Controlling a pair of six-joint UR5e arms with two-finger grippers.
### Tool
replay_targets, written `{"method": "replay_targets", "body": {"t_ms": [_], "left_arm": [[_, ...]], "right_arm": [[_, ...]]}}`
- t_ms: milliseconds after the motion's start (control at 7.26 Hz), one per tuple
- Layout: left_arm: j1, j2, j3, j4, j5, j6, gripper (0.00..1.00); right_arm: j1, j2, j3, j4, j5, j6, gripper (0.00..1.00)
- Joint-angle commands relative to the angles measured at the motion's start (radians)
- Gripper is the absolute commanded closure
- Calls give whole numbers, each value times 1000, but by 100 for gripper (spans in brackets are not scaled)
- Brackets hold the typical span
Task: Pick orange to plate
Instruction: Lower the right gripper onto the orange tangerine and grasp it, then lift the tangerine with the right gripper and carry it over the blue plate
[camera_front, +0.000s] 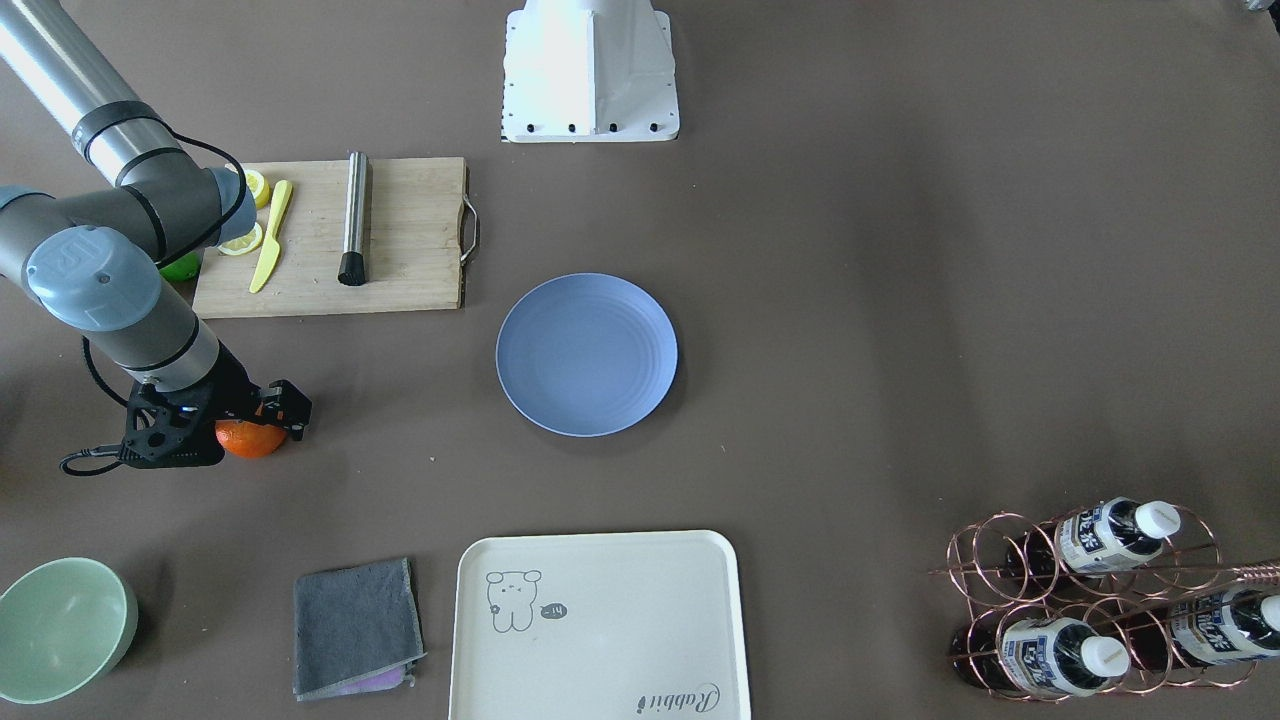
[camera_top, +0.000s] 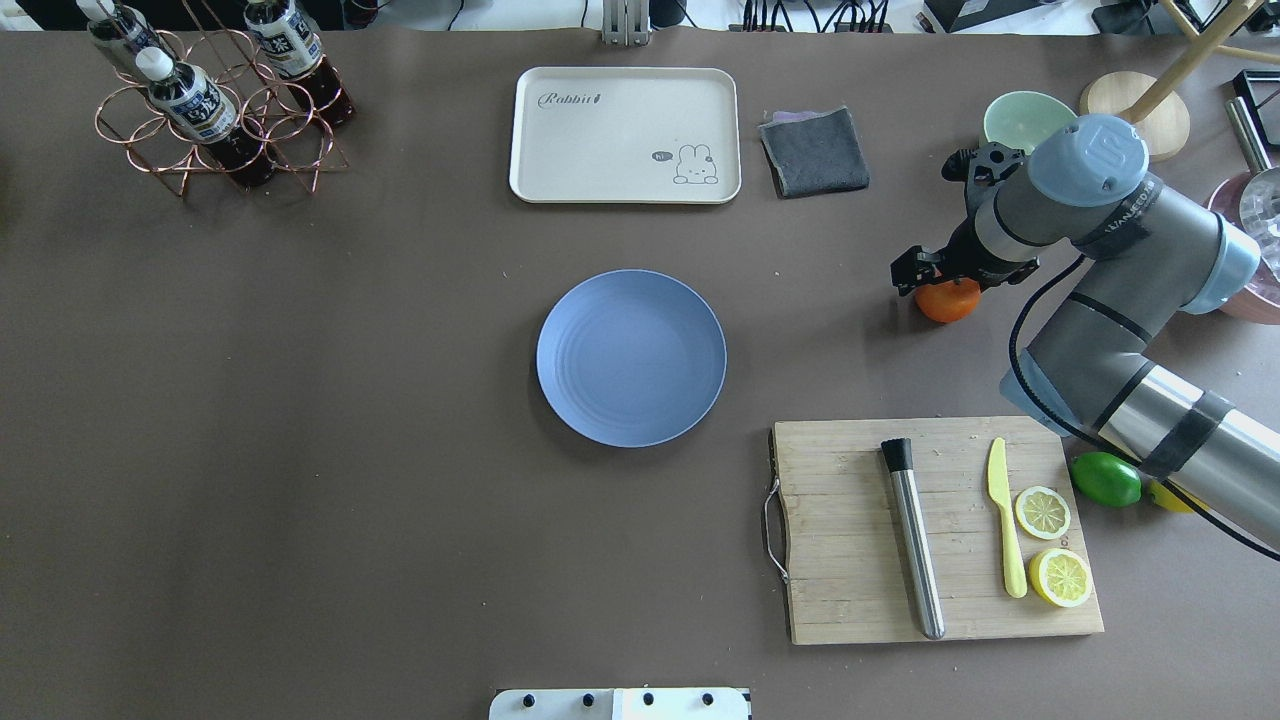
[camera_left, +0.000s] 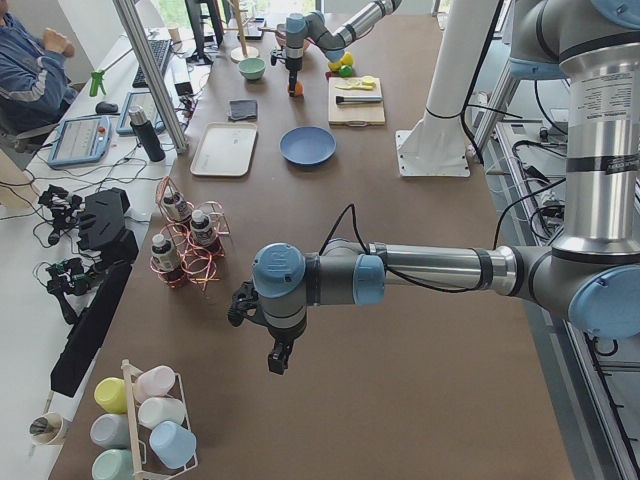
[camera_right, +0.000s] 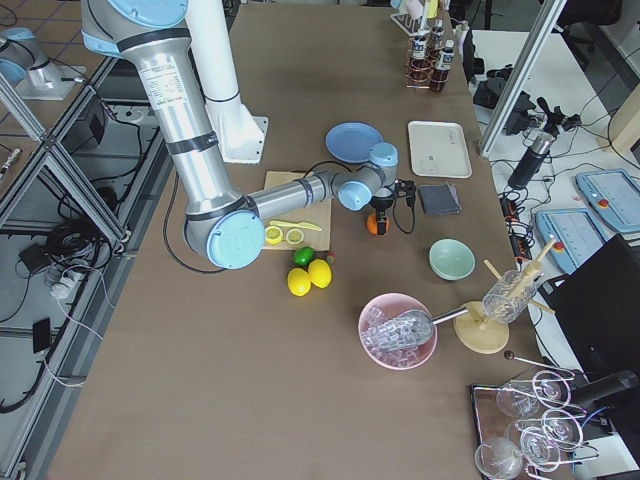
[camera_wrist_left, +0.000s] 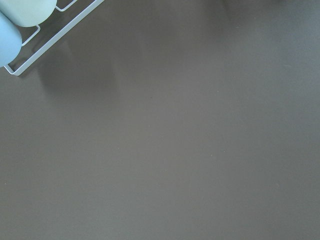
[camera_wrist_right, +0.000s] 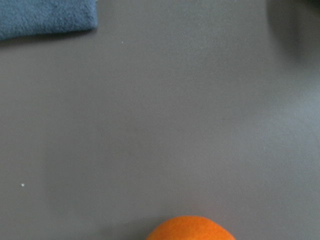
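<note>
The orange (camera_front: 250, 440) rests on the brown table, well off to the side of the empty periwinkle-blue plate (camera_front: 587, 354). My right gripper (camera_front: 262, 418) is lowered close beside the fruit; I cannot tell whether its black fingers press on it. From overhead, the orange (camera_top: 948, 302) peeks out under the right gripper (camera_top: 945, 275), to the right of the plate (camera_top: 631, 357). Only the top of the orange (camera_wrist_right: 190, 230) shows at the right wrist view's lower edge. My left gripper (camera_left: 276, 358) hangs over bare table far away; its state is unclear.
A cutting board (camera_top: 940, 530) with lemon halves (camera_top: 1043, 512), a yellow knife and a steel muddler lies near the right arm, with a lime (camera_top: 1105, 479) beside it. A grey cloth (camera_top: 814, 151), cream tray (camera_top: 625, 134), green bowl (camera_top: 1025, 118) and bottle rack (camera_top: 215, 100) line the far side.
</note>
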Motion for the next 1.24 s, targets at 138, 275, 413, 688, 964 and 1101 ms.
{"method": "replay_targets", "body": {"t_ms": [138, 275, 413, 688, 964, 1101], "left_arm": [[1, 10, 0, -5, 0, 1, 2], [3, 13, -3, -5, 0, 1, 2], [1, 15, -3, -5, 0, 1, 2], [1, 15, -3, -3, 0, 1, 2], [1, 15, -3, -3, 0, 1, 2], [3, 15, -3, -5, -2, 1, 2]], "right_arm": [[-6, -2, 13, 2, -14, -2, 23], [-6, 1, 18, 2, -14, -2, 89], [-9, 7, 35, -1, -14, 5, 100], [-36, 89, 78, -76, -14, 127, 100], [-157, 316, 62, -296, -127, 377, 100], [-210, 387, 46, -323, -159, 527, 100]]}}
